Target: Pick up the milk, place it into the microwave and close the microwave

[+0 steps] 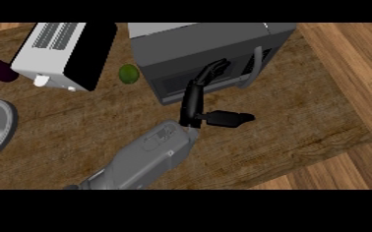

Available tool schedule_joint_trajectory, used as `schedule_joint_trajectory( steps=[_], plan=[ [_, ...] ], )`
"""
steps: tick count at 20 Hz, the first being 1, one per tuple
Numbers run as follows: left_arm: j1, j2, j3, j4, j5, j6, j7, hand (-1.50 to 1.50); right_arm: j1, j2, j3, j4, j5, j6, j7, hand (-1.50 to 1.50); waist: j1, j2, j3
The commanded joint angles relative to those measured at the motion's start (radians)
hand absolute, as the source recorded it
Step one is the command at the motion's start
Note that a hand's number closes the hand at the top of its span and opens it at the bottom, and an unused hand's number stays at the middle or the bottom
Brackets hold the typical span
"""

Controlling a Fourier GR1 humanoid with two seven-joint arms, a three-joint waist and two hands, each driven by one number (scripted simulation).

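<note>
Counter (pixel 305 115): L hand (pixel 193 101) fingers (pixel 213 71) in front of microwave (pixel 207 44).

Your left arm's grey forearm (pixel 145 157) comes in from the lower edge and slants up toward the right. Your left hand (pixel 193 104) reaches forward from it, fingers (pixel 212 71) nearly straight and together, thumb (pixel 229 119) spread out to the right.

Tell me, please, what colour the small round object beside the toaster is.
The round object is green, shown in the head view.
</note>
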Motion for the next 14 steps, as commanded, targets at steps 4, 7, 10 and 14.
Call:
schedule_joint_trajectory(
  steps=[4, 7, 10, 14],
  plan=[
    [-0.082, 0.001, 0.057, 0.072, 0.065, 0.017, -0.02, -1.5, -0.045, -0.018, 0.004, 0.014, 0.022, -0.005, 0.002, 1.5, -0.001, 0.013, -0.001],
    [-0.084, 0.001, 0.045, 0.075, 0.082, 0.012, -0.038, -1.5, -0.062, -0.012, 0.005, 0.036, 0.022, -0.011, 0.006, 1.5, 0.002, 0.017, 0.0],
    [-0.072, 0.001, 0.035, 0.079, 0.097, 0.008, -0.065, -1.5, -0.078, -0.008, 0.011, 0.046, 0.034, -0.019, -0.001, 1.5, 0.008, 0.026, 0.0],
    [-0.085, 0.001, 0.023, 0.078, 0.107, 0.005, -0.076, -1.5, -0.052, 0.128, 0.06, 0.13, -0.184, 0.092, 0.045, -1.5, 0.016, 0.03, 0.004]
  ],
)
